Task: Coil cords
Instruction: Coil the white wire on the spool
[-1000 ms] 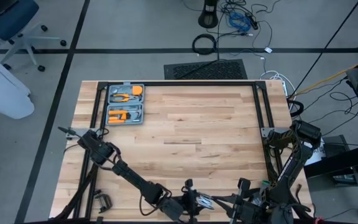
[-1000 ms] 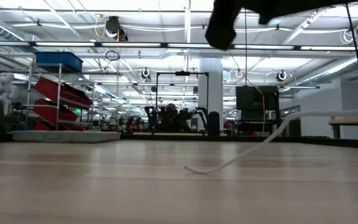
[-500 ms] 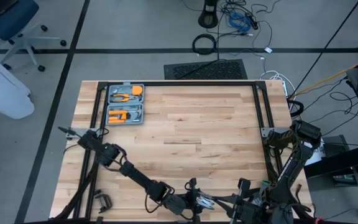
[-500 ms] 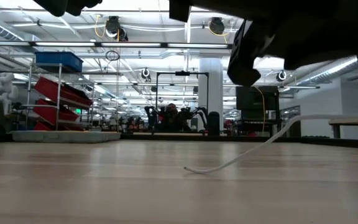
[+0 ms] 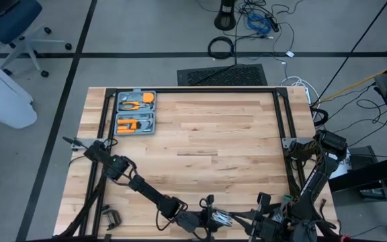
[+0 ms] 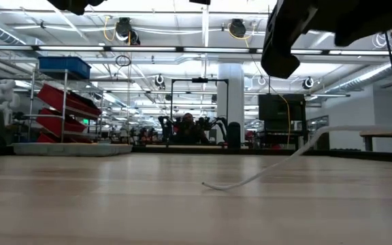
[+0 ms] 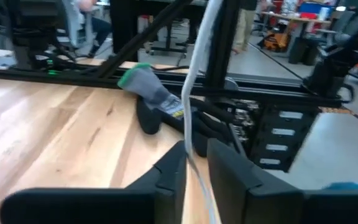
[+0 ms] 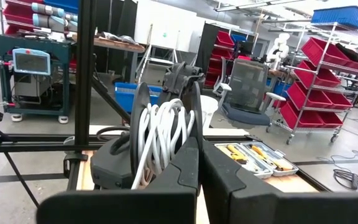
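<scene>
The left gripper (image 7: 194, 168), two dark fingers set narrowly, had the thin white cord (image 7: 194, 81) running up between them, though whether they pinched it could not be told. It worked at the near edge of the pale wooden table (image 5: 207, 141), just beside the right gripper (image 8: 199, 165), whose fingers were closed on the small round black reel (image 8: 160, 140) wound with white loops. One free cord end (image 6: 250, 177) trailed flat across the boards. The middle of the table lay open; one grey tool case (image 5: 135, 112) sat at the far-left corner.
</scene>
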Controlling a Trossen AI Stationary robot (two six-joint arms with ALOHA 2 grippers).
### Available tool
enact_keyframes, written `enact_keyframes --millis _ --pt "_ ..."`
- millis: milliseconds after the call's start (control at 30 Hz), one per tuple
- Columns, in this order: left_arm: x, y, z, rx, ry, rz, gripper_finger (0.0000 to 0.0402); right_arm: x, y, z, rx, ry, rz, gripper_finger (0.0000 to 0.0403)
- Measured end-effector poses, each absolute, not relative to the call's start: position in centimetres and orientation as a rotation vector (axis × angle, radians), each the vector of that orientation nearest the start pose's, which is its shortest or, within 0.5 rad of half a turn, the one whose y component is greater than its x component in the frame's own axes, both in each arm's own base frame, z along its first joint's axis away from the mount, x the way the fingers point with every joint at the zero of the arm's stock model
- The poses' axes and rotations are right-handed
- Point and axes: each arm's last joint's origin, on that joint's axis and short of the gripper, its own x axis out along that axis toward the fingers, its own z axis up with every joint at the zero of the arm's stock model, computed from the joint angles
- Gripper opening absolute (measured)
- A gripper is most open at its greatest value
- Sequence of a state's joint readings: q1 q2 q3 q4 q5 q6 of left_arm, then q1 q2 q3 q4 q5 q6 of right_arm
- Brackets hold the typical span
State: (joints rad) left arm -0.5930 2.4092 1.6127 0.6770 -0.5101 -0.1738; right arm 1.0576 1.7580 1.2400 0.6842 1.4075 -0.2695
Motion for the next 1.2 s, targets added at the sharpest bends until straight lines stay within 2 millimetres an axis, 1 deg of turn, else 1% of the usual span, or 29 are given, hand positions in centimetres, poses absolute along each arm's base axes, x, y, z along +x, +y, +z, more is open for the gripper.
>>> enact_keyframes --millis 167,267,367,533,600,733,933,1200 --pt "44.1 -28.2 13.56 -0.109 0.114 -0.111 0.0015 21.3 31.98 30.57 -0.112 -0.007 -0.353 0.0" --pt "44.13 -28.15 13.53 -0.112 0.116 -0.11 0.0008 21.3 31.98 30.57 -0.113 -0.007 -0.353 0.0" --pt "44.14 -28.13 13.53 -0.111 0.117 -0.109 0.0031 21.29 31.99 30.57 -0.113 -0.007 -0.353 0.0" --pt "44.07 -28.25 13.52 -0.112 0.118 -0.114 0.0096 21.26 32.0 30.57 -0.111 -0.008 -0.352 0.0" --pt "44.07 -28.26 13.53 -0.112 0.118 -0.114 0.0113 21.26 32.0 30.57 -0.11 -0.008 -0.352 0.0" --pt "44.05 -28.29 13.52 -0.108 0.118 -0.114 0.012 21.26 32.0 30.57 -0.113 -0.007 -0.352 0.0" --pt "44.0 -28.25 13.15 -0.09 0.152 -0.11 0.0121 21.26 32.0 30.57 -0.115 -0.007 -0.352 0.0" --pt "44.01 -28.25 13.21 -0.093 0.148 -0.108 0.012 21.26 32.0 30.57 -0.114 -0.007 -0.352 0.0"
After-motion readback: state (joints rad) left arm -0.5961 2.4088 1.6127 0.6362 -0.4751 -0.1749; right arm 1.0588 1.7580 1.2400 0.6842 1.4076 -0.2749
